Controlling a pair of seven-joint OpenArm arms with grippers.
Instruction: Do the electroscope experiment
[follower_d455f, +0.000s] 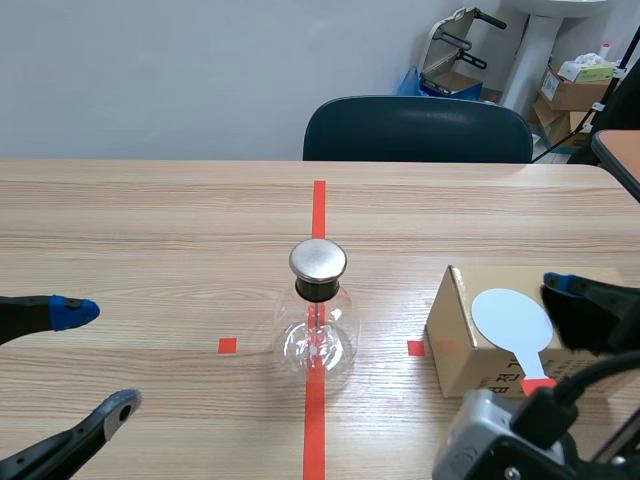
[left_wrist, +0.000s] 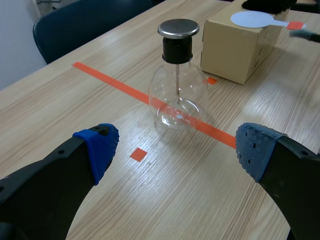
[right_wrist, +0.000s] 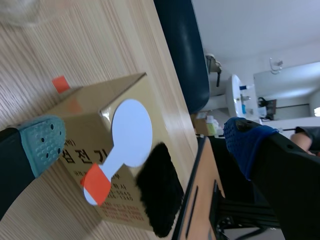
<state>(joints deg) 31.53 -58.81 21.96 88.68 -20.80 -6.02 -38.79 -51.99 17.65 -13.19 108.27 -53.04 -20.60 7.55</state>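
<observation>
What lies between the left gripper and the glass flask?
Only bare table, marked by one small tape square. The left wrist view shows it: the left gripper is open, short of the glass flask.

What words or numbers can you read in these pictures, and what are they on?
"전기": large Korean letters on the side of the cardboard box, under the white paddle; maybe part of a longer word.
Smaller print below it on the box: too blurred to read.
Nothing readable on the glass flask.

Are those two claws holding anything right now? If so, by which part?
Nothing is held. The left gripper stands open short of the glass flask; the right gripper stands open near the white paddle on the box.
</observation>
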